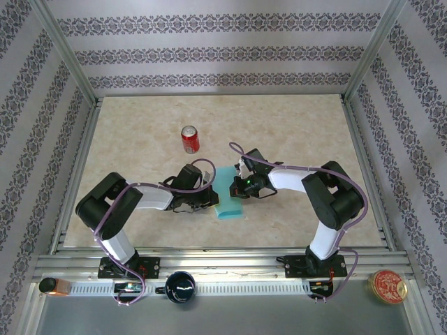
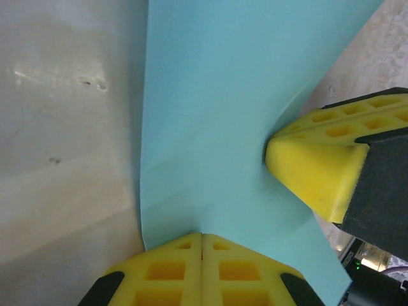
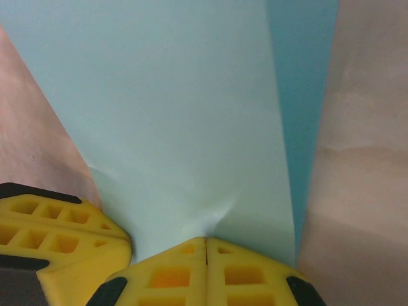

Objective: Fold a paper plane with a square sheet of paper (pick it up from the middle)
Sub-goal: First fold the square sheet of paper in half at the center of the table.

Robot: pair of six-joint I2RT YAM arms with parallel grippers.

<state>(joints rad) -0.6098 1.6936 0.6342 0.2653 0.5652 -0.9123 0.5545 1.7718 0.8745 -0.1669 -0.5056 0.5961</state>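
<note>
One square sheet of paper (image 1: 228, 201), doubled into a narrow strip, sits at the centre of the top view, low over the surface (image 1: 293, 139), its long axis running top to bottom. The left jaws are closed on its left edge and the right jaws on its right edge, facing across it, the left a little nearer the front. One red can (image 1: 190, 139) stands to its upper left.

The square sheet of paper (image 1: 229, 206) lies between left arm (image 1: 143, 199) and right arm (image 1: 307, 183), soda can (image 1: 190, 139) behind.
</note>
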